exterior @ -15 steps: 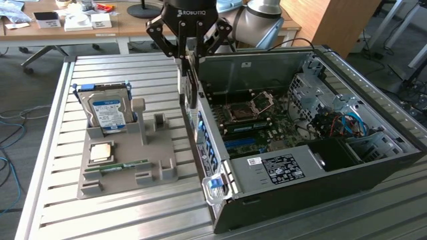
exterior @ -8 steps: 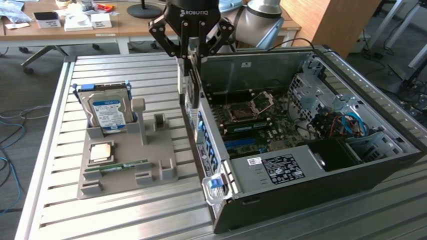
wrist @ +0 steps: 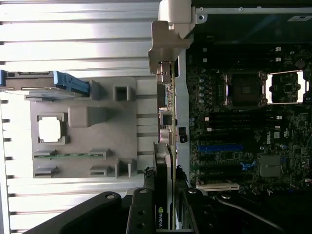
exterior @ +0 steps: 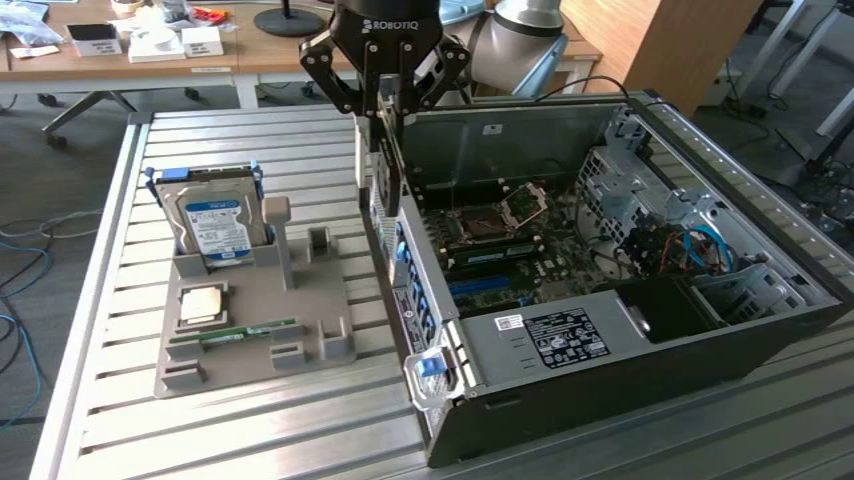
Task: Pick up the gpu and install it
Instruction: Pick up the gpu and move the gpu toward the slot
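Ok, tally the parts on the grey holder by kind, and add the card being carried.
hard drive: 1
CPU chip: 1
green memory stick: 1
gpu, carried over the open case's edge: 1
Total: 4

Black ROBOTIQ-marked claw (exterior: 386, 104), silver arm (exterior: 529, 38)

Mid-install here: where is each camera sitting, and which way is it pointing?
Exterior view: raised off the arm, looking down over the slatted table at the open computer case; the gripper shows, shut on the upright gpu.
Wrist view: on the wrist, looking down along the gpu's edge onto the motherboard; dark fingers show either side of the card.
Shared: gpu, computer case, grey parts tray, hard drive.
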`<state>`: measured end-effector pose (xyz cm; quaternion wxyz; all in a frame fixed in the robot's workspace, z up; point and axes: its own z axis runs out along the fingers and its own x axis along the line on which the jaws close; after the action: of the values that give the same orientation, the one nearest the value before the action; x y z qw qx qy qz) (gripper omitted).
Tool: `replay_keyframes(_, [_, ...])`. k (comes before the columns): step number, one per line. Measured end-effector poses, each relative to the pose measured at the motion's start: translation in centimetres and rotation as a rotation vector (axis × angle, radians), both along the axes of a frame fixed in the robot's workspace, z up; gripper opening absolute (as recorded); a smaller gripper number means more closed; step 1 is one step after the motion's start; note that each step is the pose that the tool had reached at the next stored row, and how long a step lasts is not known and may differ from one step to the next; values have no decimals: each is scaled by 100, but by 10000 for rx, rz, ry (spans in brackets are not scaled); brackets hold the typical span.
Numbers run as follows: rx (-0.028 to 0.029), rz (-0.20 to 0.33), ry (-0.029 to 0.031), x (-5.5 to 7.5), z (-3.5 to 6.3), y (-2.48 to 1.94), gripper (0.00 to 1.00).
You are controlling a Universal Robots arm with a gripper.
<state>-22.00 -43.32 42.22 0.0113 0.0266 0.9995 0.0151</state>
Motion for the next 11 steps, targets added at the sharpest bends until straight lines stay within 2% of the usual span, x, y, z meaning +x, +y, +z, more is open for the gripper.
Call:
replay_keyframes(6, [1, 2, 0, 10, -1, 0, 27])
replay_keyframes(11, [0, 1, 0, 70, 0, 0, 27])
